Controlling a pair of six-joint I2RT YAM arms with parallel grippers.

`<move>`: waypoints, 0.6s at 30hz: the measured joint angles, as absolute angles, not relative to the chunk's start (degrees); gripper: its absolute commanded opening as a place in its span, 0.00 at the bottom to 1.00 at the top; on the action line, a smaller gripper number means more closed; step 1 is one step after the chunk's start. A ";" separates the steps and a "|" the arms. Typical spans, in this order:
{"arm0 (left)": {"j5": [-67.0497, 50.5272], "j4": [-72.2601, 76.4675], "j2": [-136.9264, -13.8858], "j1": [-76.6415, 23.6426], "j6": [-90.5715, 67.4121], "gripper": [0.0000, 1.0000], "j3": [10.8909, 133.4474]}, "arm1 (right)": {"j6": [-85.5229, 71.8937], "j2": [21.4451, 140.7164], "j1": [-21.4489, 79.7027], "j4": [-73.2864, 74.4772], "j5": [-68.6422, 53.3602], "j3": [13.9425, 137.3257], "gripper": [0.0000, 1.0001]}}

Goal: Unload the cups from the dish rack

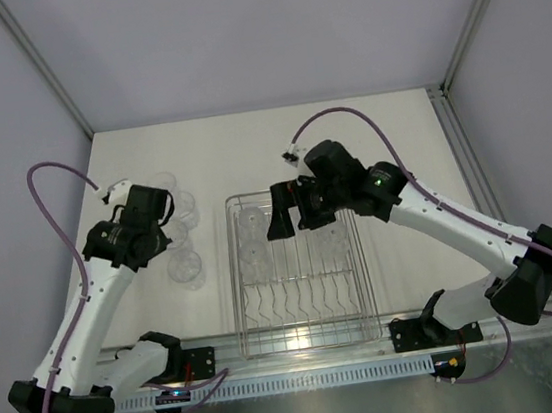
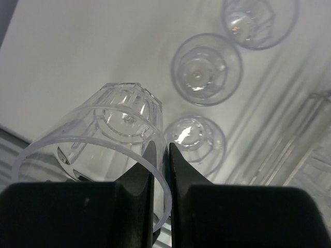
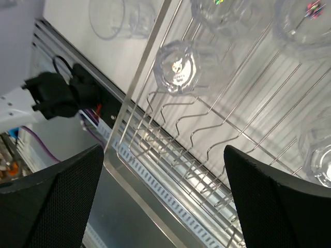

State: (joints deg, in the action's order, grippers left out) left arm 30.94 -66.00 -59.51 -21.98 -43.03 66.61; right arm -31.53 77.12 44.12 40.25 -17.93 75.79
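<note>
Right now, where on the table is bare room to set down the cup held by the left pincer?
Bare: the table strip between the dish rack's far rim and the back wall, and the far left corner beyond the cluster of cups. Crowded: the narrow gap between those cups and the rack.

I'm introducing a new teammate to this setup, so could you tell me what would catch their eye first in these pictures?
The left gripper is pinched shut on the rim of a clear cup, above the cups on the table left of the dish rack. The right gripper hangs wide open over the far part of the rack, above the cups in the rack.
</note>
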 measured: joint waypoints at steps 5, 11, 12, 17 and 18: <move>30.85 -67.66 -55.94 -14.83 -42.83 0.00 60.20 | -28.67 81.23 52.66 44.36 -12.53 75.77 1.00; 27.11 -64.36 -56.69 -11.73 -41.36 0.00 58.04 | -26.74 87.53 58.02 46.81 -6.22 77.45 1.00; 26.17 -63.02 -57.39 -11.38 -41.19 0.00 57.17 | -26.44 88.60 58.52 47.03 -5.08 77.89 1.00; 22.22 -58.54 -61.01 -10.87 -40.27 0.00 54.41 | -24.60 93.01 59.90 47.81 0.10 80.49 1.00; 21.85 -57.78 -61.98 -10.74 -40.21 0.00 54.41 | -24.25 93.58 59.96 47.81 0.60 80.84 1.00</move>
State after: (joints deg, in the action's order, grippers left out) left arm 21.85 -57.78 -61.98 -10.74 -40.21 54.41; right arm -24.25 93.58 59.96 47.81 0.60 80.84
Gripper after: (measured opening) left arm 0.090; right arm 0.996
